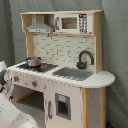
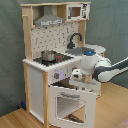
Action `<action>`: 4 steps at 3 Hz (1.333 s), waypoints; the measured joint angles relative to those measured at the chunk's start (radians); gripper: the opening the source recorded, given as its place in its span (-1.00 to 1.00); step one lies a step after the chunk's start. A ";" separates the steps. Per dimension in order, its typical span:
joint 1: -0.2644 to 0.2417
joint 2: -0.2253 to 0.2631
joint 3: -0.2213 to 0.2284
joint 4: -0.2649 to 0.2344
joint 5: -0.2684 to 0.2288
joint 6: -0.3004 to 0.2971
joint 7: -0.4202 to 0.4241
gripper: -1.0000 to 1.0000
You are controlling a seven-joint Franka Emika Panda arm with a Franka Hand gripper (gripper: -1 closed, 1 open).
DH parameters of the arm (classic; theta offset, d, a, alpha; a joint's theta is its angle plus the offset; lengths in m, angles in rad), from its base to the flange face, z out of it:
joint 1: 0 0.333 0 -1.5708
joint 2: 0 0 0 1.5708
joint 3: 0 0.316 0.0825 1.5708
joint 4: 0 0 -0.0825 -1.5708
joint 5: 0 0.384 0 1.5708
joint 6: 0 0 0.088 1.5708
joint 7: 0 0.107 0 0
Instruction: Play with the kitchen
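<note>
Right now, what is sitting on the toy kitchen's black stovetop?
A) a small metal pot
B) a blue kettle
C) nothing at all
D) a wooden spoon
A: a small shiny metal pot stands on the black stovetop of the kitchen, left of the sink in both exterior views.
</note>
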 joint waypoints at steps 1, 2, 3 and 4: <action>0.040 -0.047 -0.077 0.000 -0.045 -0.020 0.001 1.00; 0.090 -0.093 -0.135 0.000 -0.085 -0.069 0.021 1.00; 0.133 -0.141 -0.173 0.001 -0.131 -0.114 0.050 1.00; 0.176 -0.203 -0.210 0.005 -0.195 -0.167 0.087 1.00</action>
